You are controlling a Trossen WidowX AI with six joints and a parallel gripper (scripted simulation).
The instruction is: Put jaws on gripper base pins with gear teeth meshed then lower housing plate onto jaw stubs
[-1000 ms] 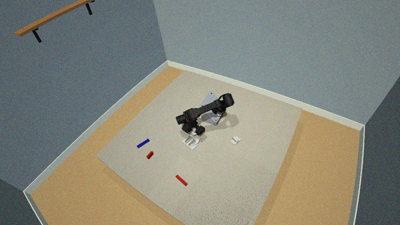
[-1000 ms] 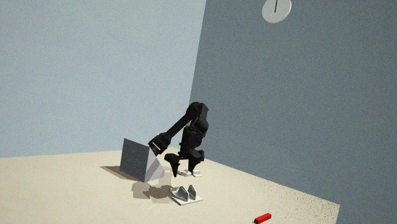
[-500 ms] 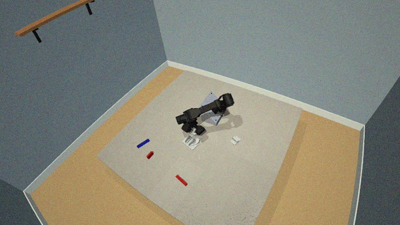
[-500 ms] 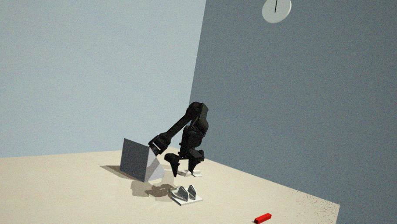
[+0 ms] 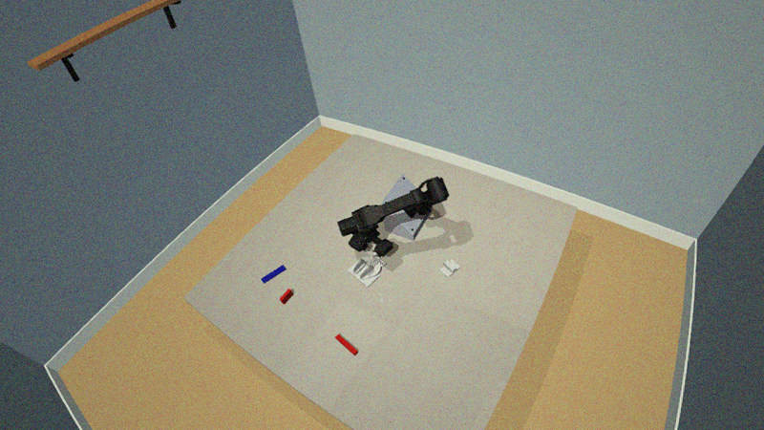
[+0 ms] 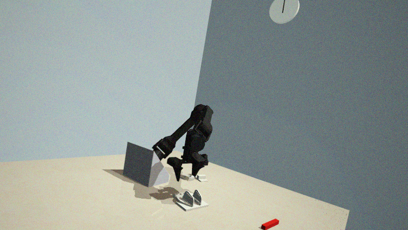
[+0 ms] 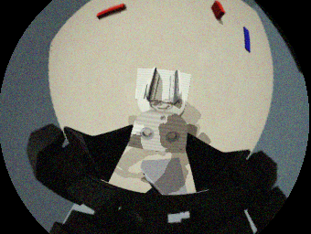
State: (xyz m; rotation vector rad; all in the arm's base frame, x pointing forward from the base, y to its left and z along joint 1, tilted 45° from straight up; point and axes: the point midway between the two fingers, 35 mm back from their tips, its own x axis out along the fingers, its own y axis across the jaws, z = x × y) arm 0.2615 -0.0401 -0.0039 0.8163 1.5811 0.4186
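Observation:
My gripper [image 5: 373, 250] [image 6: 186, 178] [image 7: 158, 132] is shut on the housing plate [image 6: 189, 177] [image 7: 158, 143], a pale rounded plate with two round holes, and holds it above the table. The white gripper base [image 5: 367, 282] [image 6: 203, 205] [image 7: 141, 79] lies on the table, just ahead of the plate in the wrist view. Two grey jaws stand side by side on it, one jaw [image 6: 187, 198] [image 7: 155, 87] and the other jaw [image 6: 197, 197] [image 7: 176, 87]. Their gear ends are partly hidden, and I cannot tell whether the teeth mesh.
A small white block [image 5: 449, 267] [image 6: 202, 178] lies apart from the base. A red bar [image 5: 346, 343] [image 6: 270, 224] [image 7: 111, 11], a short red block [image 5: 286, 296] [image 7: 218, 9] and a blue bar [image 5: 274, 274] [image 7: 247, 39] lie farther out. A grey wedge [image 5: 400, 190] [image 6: 138, 164] stands beside the arm.

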